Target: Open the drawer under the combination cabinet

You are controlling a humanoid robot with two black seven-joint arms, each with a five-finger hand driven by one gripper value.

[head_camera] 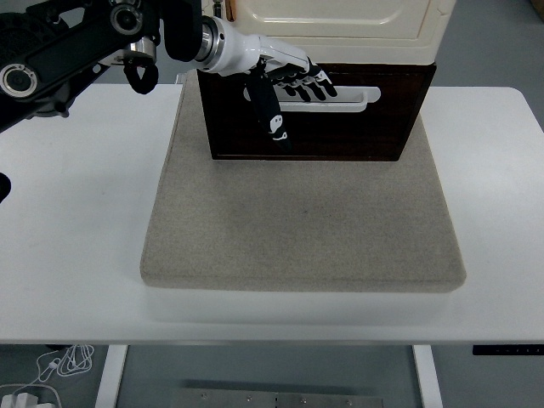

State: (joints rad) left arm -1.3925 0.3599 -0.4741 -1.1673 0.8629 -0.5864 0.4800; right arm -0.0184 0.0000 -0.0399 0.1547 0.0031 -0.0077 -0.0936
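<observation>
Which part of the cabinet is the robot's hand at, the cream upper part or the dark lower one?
The dark brown drawer below. The left hand lies at its white handle, while the cream upper part is untouched.

Cabinet at the back of a mat, mat on the desk.

The mat lies in the middle of the desk, with bare desk to its left, right and front. The combination cabinet stands on the mat's far part, its drawer at the bottom, under the upper compartment and facing the near edge. The handle runs across the drawer's front, high up. The left robot hand reaches in from the left and sits at the handle's left end.
</observation>
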